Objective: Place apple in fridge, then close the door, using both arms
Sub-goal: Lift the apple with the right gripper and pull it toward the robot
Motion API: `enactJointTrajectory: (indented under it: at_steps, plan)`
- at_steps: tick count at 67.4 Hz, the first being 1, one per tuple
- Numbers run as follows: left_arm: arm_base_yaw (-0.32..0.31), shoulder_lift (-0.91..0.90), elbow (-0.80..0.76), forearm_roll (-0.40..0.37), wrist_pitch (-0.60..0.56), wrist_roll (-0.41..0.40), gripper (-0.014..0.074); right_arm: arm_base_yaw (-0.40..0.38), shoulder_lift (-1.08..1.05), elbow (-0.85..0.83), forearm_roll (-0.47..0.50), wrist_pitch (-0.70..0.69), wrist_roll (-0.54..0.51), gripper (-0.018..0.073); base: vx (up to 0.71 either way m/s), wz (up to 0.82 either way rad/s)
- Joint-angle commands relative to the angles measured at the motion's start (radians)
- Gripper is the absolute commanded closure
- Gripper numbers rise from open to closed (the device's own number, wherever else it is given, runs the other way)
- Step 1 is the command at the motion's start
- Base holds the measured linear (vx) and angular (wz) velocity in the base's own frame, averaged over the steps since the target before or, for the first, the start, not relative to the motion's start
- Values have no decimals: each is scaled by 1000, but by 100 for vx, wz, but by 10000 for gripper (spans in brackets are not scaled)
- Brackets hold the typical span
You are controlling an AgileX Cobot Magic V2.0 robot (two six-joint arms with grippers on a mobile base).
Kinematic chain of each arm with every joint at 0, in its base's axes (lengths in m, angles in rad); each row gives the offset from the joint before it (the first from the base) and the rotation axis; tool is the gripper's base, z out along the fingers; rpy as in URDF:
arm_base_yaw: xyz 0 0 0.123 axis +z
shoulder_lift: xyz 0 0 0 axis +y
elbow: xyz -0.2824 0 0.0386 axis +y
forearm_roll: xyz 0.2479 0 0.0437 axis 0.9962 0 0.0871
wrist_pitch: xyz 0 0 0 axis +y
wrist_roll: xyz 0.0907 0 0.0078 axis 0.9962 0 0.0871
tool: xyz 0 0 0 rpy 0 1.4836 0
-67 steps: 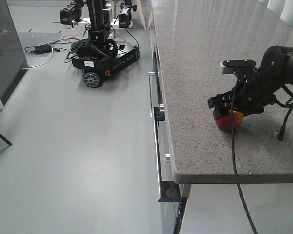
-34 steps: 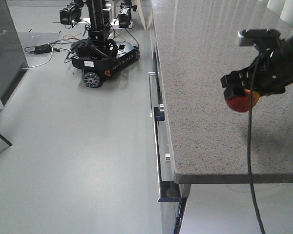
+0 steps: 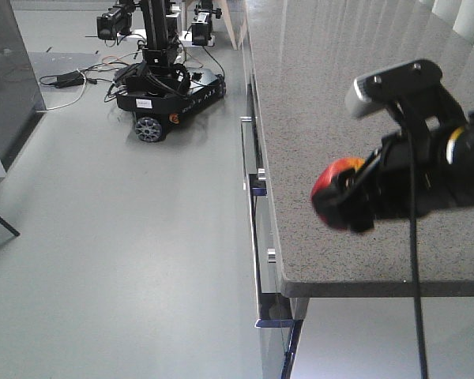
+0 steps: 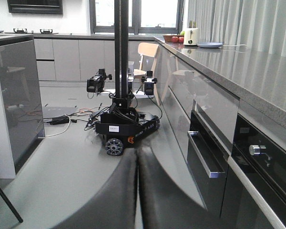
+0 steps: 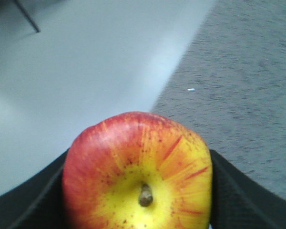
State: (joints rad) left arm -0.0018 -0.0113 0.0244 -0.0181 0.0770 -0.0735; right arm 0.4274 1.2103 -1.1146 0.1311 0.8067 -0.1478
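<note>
**Apple clamped in my right hand, stem end facing the wrist**

My right gripper (image 3: 341,201) is clenched on the apple (image 3: 332,175), which I hold in the air at about 3 o'clock in the front view, clear of the grey speckled counter (image 3: 324,79) and near its floor-side edge. The apple is round with no marked long axis. Its stem-to-base line runs along my reach, with the stem dimple turned back toward my wrist and the red cheek leading toward 9 o'clock.

The counter runs away toward 12 o'clock, with drawer handles (image 3: 253,181) down its front. The pale grey floor (image 3: 126,237) spreads to 9 o'clock, and a black wheeled robot base (image 3: 162,87) stands at 11 o'clock.

Only the right wrist view shows the apple (image 5: 138,171) stem-on, yellow around the dimple with red streaks fanning outward. My dark fingers (image 5: 248,205) press it at 3 and 9 o'clock, with the counter and floor blurred beyond.

Only the left wrist view shows my left gripper (image 4: 137,164), its fingers pressed together on nothing. It looks down the kitchen past an oven (image 4: 262,157) at 4 o'clock, a chair (image 4: 148,50), and a toaster (image 4: 197,36) and plate (image 4: 209,45) far along the counter at 1 o'clock.
</note>
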Motion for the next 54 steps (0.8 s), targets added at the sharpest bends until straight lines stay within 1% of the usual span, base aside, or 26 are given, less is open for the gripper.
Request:
enactJointTrajectory:
  at_steps: [1, 11, 20, 24, 33, 44, 54]
  plan:
    - [3, -16, 29, -9, -77, -2, 602, 70, -114, 38, 18, -72, -5, 391, 0, 0]
    - [3, -16, 29, -9, -77, -2, 602, 167, -243, 132, 62, -72, -5, 391, 0, 0]
    - [3, -16, 29, -9, -77, -2, 602, 214, -344, 234, 89, -70, 42, 391, 0, 0]
    - [3, -16, 29, -9, -77, -2, 602, 216, -392, 274, 97, -60, 58, 391, 0, 0]
    - [3, -16, 29, -9, -77, -2, 602, 214, -490, 351, 100, -17, 59, 391, 0, 0]
    - [3, -16, 29, -9, -77, -2, 602, 214, -583, 385, 95, 24, 51, 391, 0, 0]
    - [3, -16, 29, -9, -77, -2, 602, 214, -622, 387, 96, 72, 42, 391, 0, 0]
